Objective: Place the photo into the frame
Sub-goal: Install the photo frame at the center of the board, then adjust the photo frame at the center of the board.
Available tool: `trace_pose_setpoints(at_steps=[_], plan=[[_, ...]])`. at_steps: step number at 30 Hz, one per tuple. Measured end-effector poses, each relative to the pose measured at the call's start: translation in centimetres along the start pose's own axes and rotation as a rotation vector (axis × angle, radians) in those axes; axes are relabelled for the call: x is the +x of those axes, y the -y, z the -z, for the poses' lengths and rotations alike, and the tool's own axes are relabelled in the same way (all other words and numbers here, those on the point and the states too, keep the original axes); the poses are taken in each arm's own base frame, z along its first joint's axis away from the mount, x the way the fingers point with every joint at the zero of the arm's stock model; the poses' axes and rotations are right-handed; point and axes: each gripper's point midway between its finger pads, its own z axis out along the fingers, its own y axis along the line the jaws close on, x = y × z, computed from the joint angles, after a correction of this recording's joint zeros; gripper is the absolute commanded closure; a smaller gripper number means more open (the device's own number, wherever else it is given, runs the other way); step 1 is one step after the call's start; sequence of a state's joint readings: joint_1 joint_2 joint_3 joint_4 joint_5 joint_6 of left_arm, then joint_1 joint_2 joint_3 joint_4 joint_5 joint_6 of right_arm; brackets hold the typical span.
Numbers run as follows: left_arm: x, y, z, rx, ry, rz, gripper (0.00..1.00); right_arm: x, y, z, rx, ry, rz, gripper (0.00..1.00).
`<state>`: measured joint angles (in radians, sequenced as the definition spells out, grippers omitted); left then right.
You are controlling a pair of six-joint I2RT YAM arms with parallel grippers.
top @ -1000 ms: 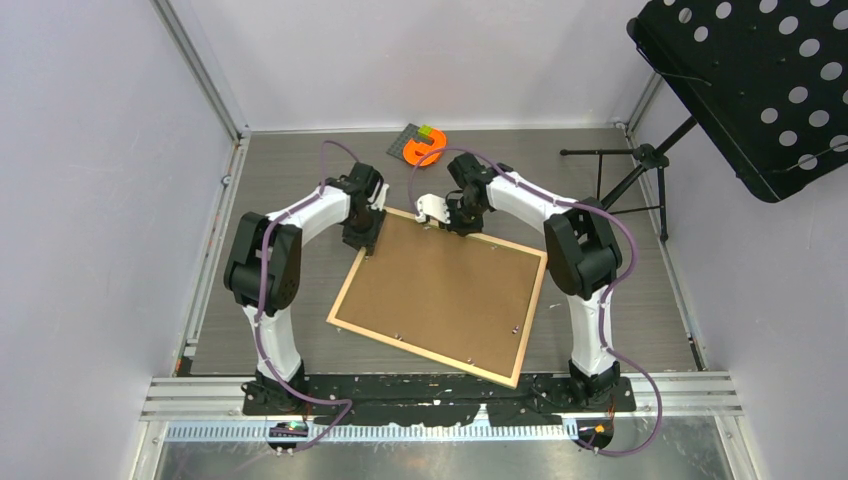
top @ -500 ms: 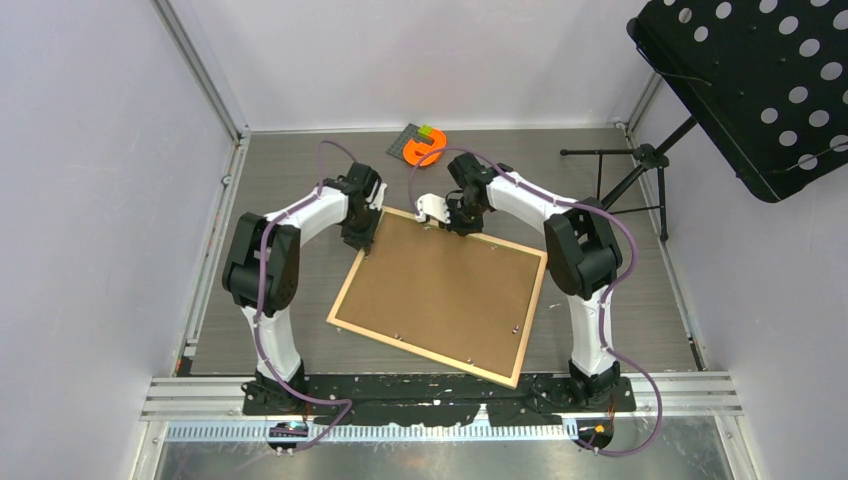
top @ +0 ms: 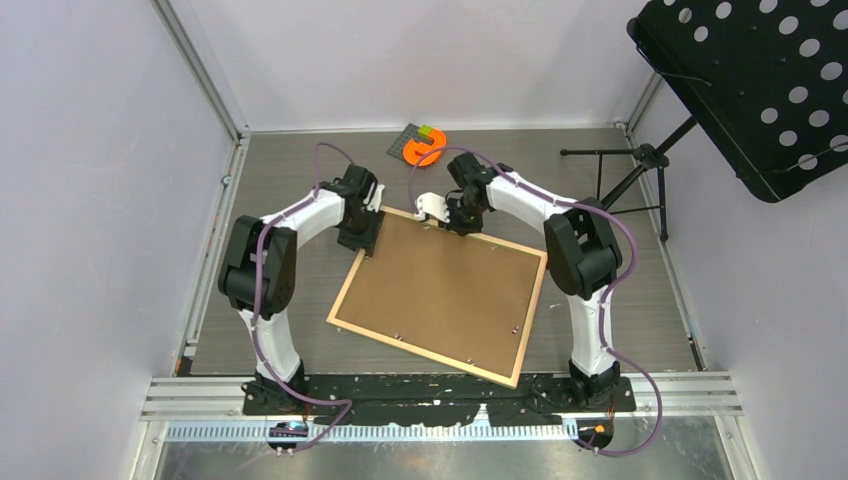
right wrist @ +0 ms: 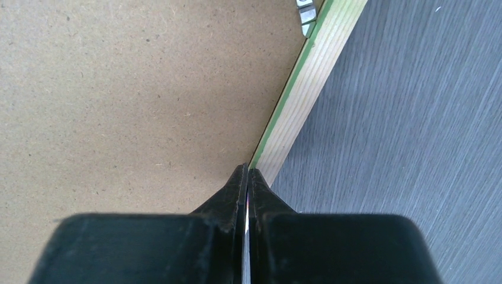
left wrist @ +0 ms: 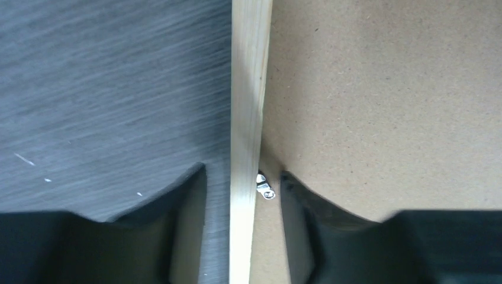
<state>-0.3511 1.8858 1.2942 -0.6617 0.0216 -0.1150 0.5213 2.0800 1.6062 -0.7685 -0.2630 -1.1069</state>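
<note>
Pale lilac walls (top: 90, 200) box in a grey wood-grain table (top: 280, 180), with aluminium rails (top: 198, 62) running up the corners and a silver track (top: 690, 392) along the near edge. Off to the right stands a black perforated music stand (top: 750, 80) on tripod legs (top: 640, 165). The light is soft and even throughout.

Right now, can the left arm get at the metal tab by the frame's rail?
Probably yes: the open left tool straddles the frame rail, and the metal tab lies uncovered between its fingers.

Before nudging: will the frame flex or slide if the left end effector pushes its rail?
Likely slides, not tips: the frame lies flat on the smooth tabletop. Thin rails might flex, but the backing board inside probably stiffens it.
</note>
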Motion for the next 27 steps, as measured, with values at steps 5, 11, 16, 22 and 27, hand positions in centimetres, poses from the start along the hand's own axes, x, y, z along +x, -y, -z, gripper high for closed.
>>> trace_pose_setpoints(at_steps=[5, 11, 16, 22, 27], plan=[[0.4, 0.1, 0.3, 0.007, -0.002, 0.002, 0.28, 0.0, 0.3, 0.0, 0.018, -0.001, -0.040, 0.94], [-0.1, -0.3, 1.4, 0.019, 0.030, 0.017, 0.25, -0.8, 1.4, 0.1, 0.047, 0.014, -0.095, 0.94], [-0.6, -1.8, 2.5, 0.022, 0.061, 0.042, 0.25, -2.0, 3.2, -0.1, 0.078, 0.042, -0.136, 0.94], [-0.4, -4.0, 3.6, 0.018, 0.077, 0.076, 0.25, -3.8, 4.5, -0.8, 0.089, 0.072, -0.157, 0.89], [0.7, -4.9, 4.8, 0.024, 0.084, 0.089, 0.25, -4.7, 4.1, -0.9, 0.077, 0.091, -0.182, 0.66]])
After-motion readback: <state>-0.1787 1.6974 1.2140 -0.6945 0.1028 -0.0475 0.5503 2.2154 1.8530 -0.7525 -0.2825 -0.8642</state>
